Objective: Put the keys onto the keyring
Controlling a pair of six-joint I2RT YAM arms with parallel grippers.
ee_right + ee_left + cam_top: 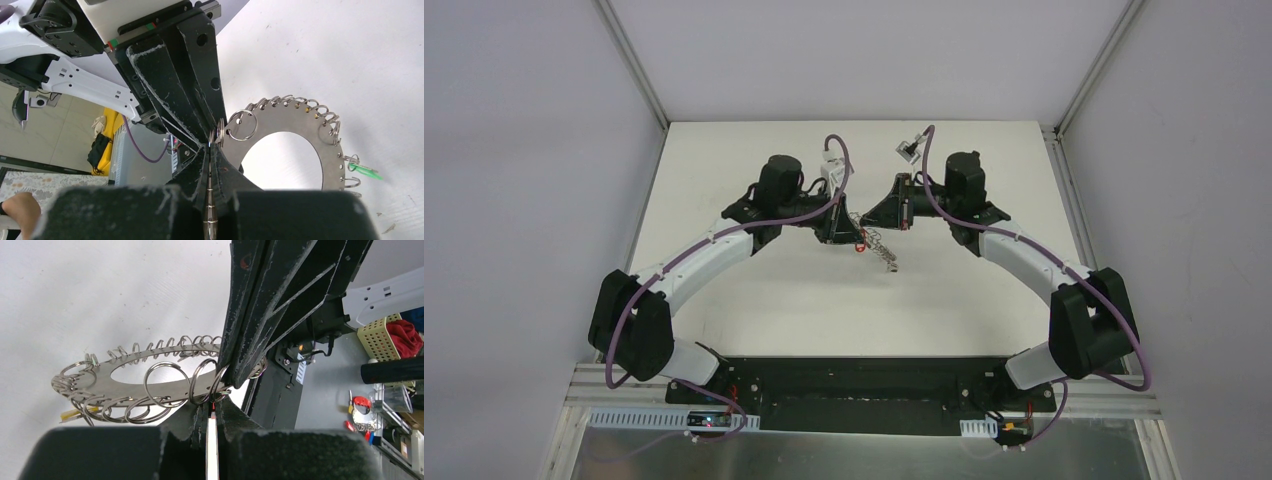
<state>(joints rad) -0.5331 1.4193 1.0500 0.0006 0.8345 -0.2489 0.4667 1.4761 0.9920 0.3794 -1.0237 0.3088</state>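
Observation:
The keyring (pixel 125 385) is a flat grey metal ring with small split rings all round its rim, held tilted above the white table. It also shows in the right wrist view (pixel 300 125) and, edge-on, in the top view (pixel 880 250). My right gripper (pixel 210 147) is shut on its rim, as the left wrist view (pixel 234 376) shows. My left gripper (pixel 214 409) is shut on a red key (pixel 861 246), its tip touching the rim beside the right fingers. A green key (pixel 367 171) and a yellow key (pixel 74 414) hang on the ring.
Both grippers (pixel 852 238) (pixel 874 220) meet over the middle of the white table (pixel 754 300). Grey walls and aluminium posts (pixel 629 60) close it in at the back and sides. A small grey connector (pixel 909 148) hangs on the right arm's cable.

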